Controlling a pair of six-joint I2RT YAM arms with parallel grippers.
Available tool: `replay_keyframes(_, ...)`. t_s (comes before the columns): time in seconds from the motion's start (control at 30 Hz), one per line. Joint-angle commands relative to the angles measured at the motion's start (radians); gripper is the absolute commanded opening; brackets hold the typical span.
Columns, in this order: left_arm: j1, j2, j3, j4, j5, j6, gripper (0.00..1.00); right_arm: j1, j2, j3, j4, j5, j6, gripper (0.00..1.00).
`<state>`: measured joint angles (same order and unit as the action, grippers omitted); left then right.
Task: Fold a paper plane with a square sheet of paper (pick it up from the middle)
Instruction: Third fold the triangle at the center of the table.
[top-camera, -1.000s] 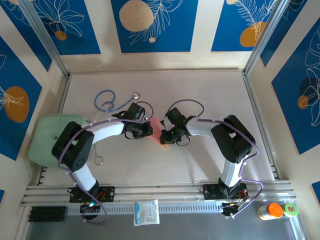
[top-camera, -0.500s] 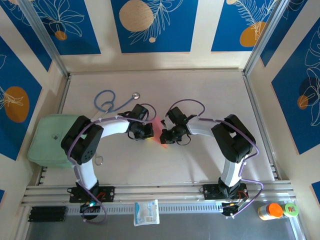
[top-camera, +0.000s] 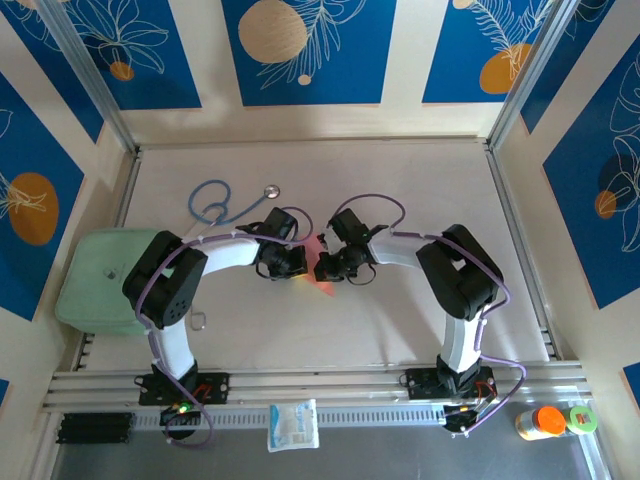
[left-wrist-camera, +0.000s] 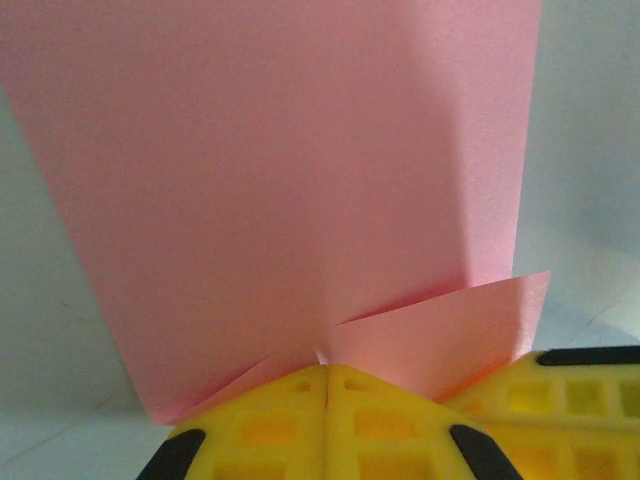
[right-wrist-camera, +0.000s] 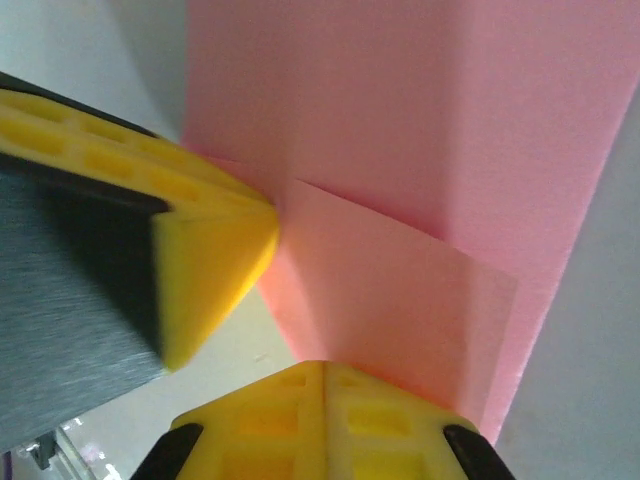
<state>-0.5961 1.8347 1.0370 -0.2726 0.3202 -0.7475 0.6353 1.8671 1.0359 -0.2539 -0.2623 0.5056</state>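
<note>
Left arm elbow sits further right than before. Left tool is shut on square sheet of paper. Right tool shifts left, narrowing gap between tools.

The salmon-pink sheet of paper is found at the middle of the table, seen from above as a narrow strip pinched between the left gripper and the right gripper, both clamped close together on one edge. It is plain and unmarked. A smaller folded flap is laid over a broad smooth panel, the creases meeting near the pinched edge.
</note>
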Motion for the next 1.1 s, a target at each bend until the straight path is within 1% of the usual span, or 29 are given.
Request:
replay_keyframes(0.0,-0.001,0.041,-0.004,-0.075,-0.058,0.002,0.02,0.004,0.012,-0.004,-0.034,-0.011,-0.006,0.01)
replay_keyframes(0.17,-0.001,0.047,-0.017,-0.096,-0.087,0.0,0.01,0.003,-0.011,-0.065,-0.048,-0.011,-0.035,0.01)
replay_keyframes(0.3,0.0,0.052,-0.03,-0.109,-0.112,0.002,0.0,-0.006,-0.066,-0.137,-0.058,-0.021,-0.065,0.01)
replay_keyframes(0.57,0.001,0.061,-0.021,-0.104,-0.1,0.008,0.0,-0.026,-0.169,-0.258,-0.051,-0.052,-0.081,0.01)
replay_keyframes(0.77,0.001,0.054,0.0,-0.099,-0.068,0.017,0.01,-0.041,-0.252,-0.253,-0.021,-0.045,-0.06,0.01)
replay_keyframes(0.83,0.001,0.037,0.012,-0.097,-0.052,0.019,0.02,-0.042,-0.285,-0.235,-0.002,-0.033,-0.045,0.01)
replay_keyframes(0.93,0.001,-0.002,0.041,-0.092,-0.023,0.012,0.05,-0.04,-0.291,-0.203,0.015,0.012,-0.011,0.02)
replay_keyframes(1.0,0.001,-0.041,0.059,-0.075,-0.006,-0.004,0.1,-0.041,-0.282,-0.187,0.032,0.037,0.015,0.07)
replay_keyframes(1.07,0.005,-0.088,0.067,-0.05,-0.003,-0.027,0.17,-0.042,-0.263,-0.163,0.045,0.061,0.043,0.1)
